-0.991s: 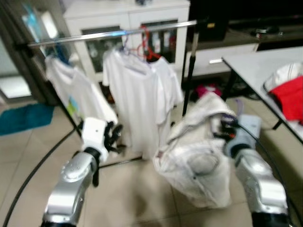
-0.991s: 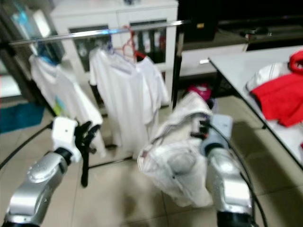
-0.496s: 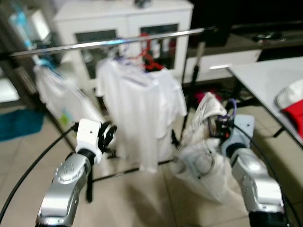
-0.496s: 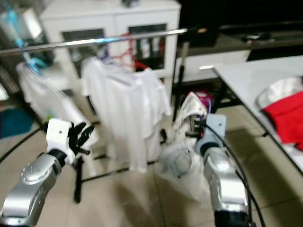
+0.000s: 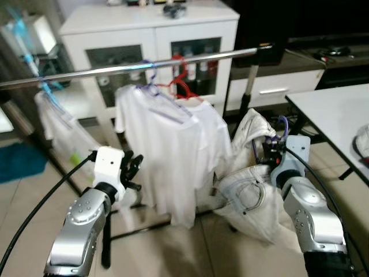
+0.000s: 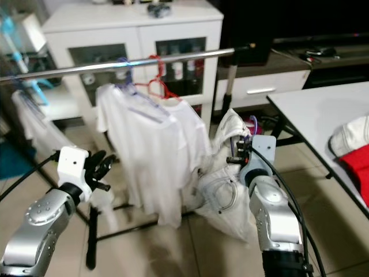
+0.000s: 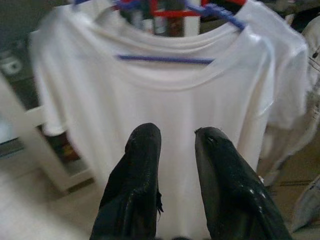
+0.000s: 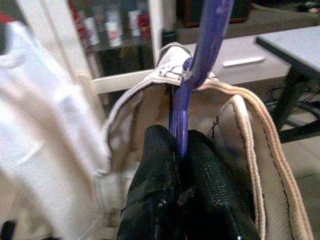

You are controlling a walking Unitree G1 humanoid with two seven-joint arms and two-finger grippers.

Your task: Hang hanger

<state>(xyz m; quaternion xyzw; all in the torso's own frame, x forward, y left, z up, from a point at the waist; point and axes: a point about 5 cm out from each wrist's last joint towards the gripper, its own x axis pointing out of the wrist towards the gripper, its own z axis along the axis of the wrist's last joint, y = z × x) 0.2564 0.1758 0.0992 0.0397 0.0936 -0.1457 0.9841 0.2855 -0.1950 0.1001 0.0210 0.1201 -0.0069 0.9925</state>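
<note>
Left to right before you: left end effector (image 5: pixel 134 171), fingers slightly parted, empty, facing hung white shirts (image 5: pixel 167 150); rail (image 5: pixel 132 67) overhead, running crosswise; right end effector (image 5: pixel 268 151) clamped on purple hanger (image 8: pixel 200 65) carrying a cream garment (image 5: pixel 251 190). Rail lies above and leftward of the hook; right arm is nearer. No legible writing.

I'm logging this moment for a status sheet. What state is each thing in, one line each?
Right claw: shut on the purple hanger.
Purple hanger: held, carrying a beige garment, not yet on the rail.
Beige garment: draped on the held hanger, hanging low.
Left claw: open, holding nothing, facing the white shirts.
Rail: partly filled, free space at its right end.
White shirts: hung on the rail.
</note>
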